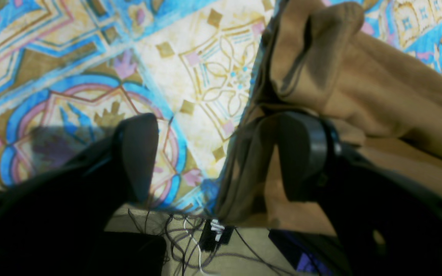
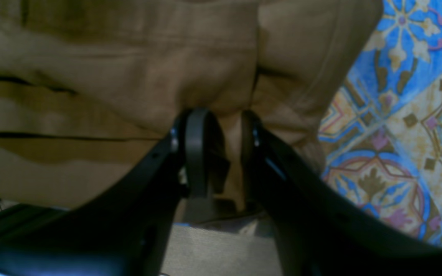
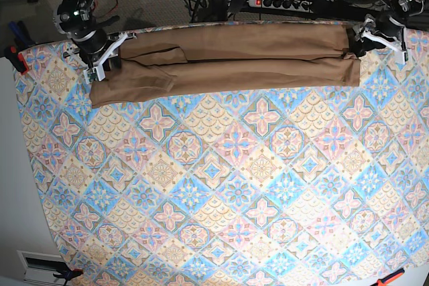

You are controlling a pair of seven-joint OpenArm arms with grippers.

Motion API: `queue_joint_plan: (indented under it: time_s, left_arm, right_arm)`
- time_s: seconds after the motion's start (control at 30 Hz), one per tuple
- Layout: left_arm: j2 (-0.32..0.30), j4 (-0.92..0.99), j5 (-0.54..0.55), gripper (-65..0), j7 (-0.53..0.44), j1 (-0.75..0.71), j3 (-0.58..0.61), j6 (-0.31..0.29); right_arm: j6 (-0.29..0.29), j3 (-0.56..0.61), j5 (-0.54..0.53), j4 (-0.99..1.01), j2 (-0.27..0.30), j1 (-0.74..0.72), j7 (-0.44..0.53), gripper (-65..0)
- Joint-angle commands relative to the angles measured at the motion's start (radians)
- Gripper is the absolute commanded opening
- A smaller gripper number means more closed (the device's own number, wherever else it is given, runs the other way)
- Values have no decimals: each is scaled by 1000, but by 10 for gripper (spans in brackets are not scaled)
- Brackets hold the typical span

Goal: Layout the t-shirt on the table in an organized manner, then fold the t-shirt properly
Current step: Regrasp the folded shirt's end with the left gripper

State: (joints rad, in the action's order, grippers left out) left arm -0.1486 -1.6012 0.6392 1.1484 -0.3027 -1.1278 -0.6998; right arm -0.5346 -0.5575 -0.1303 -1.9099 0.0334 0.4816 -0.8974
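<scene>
Tan cloth: the t-shirt (image 3: 224, 58) is seen folded into a long narrow band along the far edge of the surface (image 3: 221, 185), reaching nearly from one far corner to the other.
Layers: two lengthwise folds are made out in the base view; collar and tag are not visible.
Right pincer (image 2: 221, 126): it is closed on a bunched pleat of the t-shirt (image 2: 129, 76) at the band's end near the far corner on the base view's left; the pinched cloth is partly hidden between the fingers (image 2: 196, 149).
Right pincer, base view (image 3: 100, 55): the fingertips are too small to be told apart.
Left pincer (image 1: 213, 157): the jaws are spread wide at the band's other end; one finger (image 1: 301, 153) is pressed against or under a hanging fold of the t-shirt (image 1: 359, 84), the other stands over bare patterned cloth (image 1: 90, 76). Nothing is clamped.
Left pincer, base view (image 3: 375, 35): it sits at the far corner on that view's right.
Below the edge: blurred cables (image 1: 190, 237) are glimpsed on the floor.
</scene>
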Motion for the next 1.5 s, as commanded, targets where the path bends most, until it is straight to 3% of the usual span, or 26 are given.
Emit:
queue_joint_plan:
  time_s: [0.0,0.2,0.47,0.77,1.07,1.47]
  left_arm:
    - [-24,-8,-9,-178,48,-6,-2,2]
    - [-35,-14,4,-178,60,-22,1,2]
    - [-4,-281,110,-178,61,-99,-2,2]
    - [-7,-282,127,-178,61,-95,21,2]
    - [-147,-133,336,-178,61,-95,173,2]
    - [-213,-78,345,-178,52,-68,237,2]
  right_arm:
    - [-3,-2,-16,-15,7,-1,16,-508]
    - [-3,18,-16,-15,9,-1,16,-508]
    - [-3,55,-15,-15,9,-1,16,-509]
    - [-3,55,-15,-15,9,-1,17,-510]
    - [-3,55,-15,-15,9,-1,19,-511]
    - [-3,53,-15,-15,9,-1,17,-512]
